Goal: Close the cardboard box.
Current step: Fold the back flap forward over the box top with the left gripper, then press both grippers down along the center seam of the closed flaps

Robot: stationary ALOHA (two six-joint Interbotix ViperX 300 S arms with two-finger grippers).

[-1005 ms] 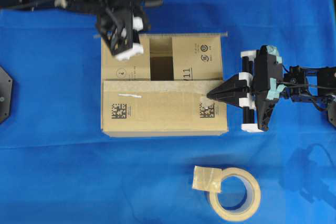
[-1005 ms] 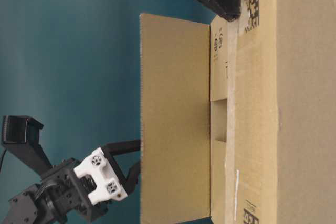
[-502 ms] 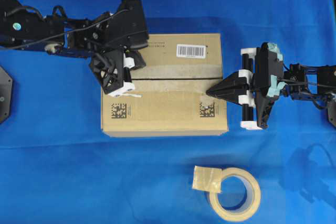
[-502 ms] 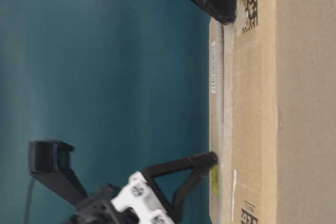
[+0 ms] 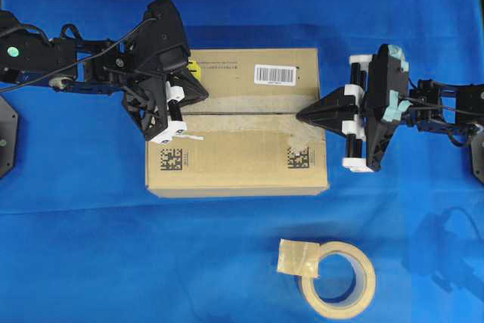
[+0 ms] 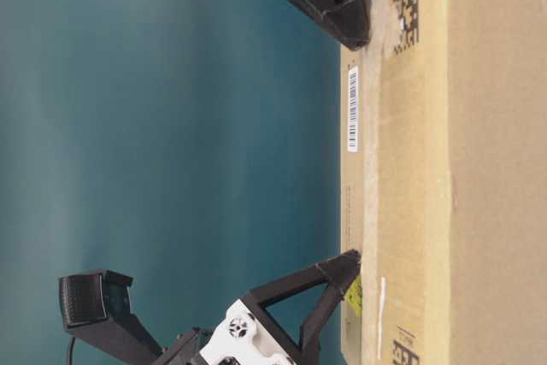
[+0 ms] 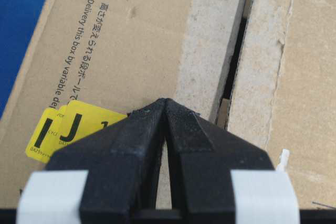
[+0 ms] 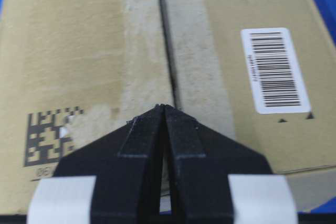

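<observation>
The cardboard box (image 5: 238,138) lies on the blue table with both long top flaps down, meeting at a narrow seam with old tape strips. It carries a white barcode label (image 5: 274,73), a yellow sticker (image 7: 73,127) and black square codes (image 5: 171,159). My left gripper (image 5: 203,94) is shut and empty, its tip on the far flap near the box's left end, beside the yellow sticker (image 7: 165,100). My right gripper (image 5: 302,113) is shut and empty, its tip on the seam at the box's right end (image 8: 161,107).
A roll of beige tape (image 5: 338,276) with a loose end lies on the blue cloth in front of the box, right of centre. A black mount (image 5: 6,134) sits at the table's left edge.
The far flap, upright one second ago, now lies flat. My left gripper followed it down and moved toward the seam. My right gripper moved from the near flap to the seam.
</observation>
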